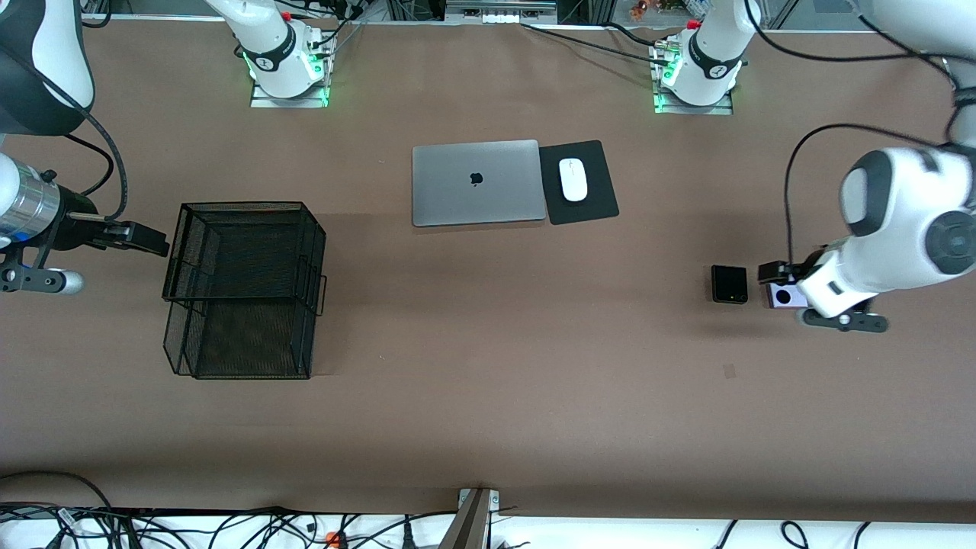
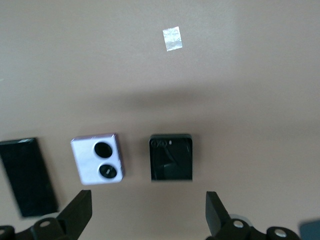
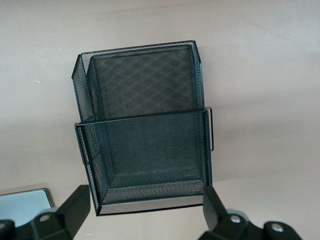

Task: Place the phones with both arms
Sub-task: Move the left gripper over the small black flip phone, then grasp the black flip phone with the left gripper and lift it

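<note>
Directly below left tool [image 2: 147, 217]: phones [image 2: 171, 157]

Counter [image 1: 488, 396]: I see a wide, matte brown top filling nearly the whole front view.
Light: even and soft, with faint broad shadow bands across the middle.
Near edge: a white strip strewn with tangled black cables [image 1: 152, 526].
Mount: a grey metal bracket [image 1: 473, 518] at the middle of that edge.
Base end: dark frames and more cabling.
</note>
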`<state>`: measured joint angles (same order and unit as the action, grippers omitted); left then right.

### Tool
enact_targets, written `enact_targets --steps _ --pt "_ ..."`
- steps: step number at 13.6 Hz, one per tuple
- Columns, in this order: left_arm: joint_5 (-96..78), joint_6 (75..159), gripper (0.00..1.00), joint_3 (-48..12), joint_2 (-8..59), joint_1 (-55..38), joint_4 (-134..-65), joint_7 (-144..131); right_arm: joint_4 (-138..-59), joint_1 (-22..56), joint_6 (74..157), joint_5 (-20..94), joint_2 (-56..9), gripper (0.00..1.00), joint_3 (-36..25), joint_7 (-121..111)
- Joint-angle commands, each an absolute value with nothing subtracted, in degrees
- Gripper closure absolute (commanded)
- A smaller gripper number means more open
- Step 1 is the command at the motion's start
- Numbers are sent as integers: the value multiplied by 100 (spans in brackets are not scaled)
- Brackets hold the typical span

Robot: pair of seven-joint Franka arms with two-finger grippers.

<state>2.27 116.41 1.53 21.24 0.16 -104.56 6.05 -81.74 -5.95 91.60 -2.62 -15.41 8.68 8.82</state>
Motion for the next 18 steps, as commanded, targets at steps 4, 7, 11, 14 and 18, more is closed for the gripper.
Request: enact_targets --steps 4,7,11,14,18 --pt "158 13243 0 149 2232 44 -11635 642 -8183 -633 9105 -149 -1503 0 879 879" --pt "158 13866 0 149 2320 26 -12013 606 -8183 -633 9105 -149 -1503 0 879 879" --pt "158 14133 0 149 2461 -79 -12155 475 -8183 -633 9105 -149 -1503 0 879 879" --pt "158 14439 0 149 2557 -79 -12269 483 -8183 -633 9097 -149 -1503 0 879 879" --pt "150 14747 0 149 2803 -70 -12278 475 -8183 -633 9097 -149 -1503 0 879 879"
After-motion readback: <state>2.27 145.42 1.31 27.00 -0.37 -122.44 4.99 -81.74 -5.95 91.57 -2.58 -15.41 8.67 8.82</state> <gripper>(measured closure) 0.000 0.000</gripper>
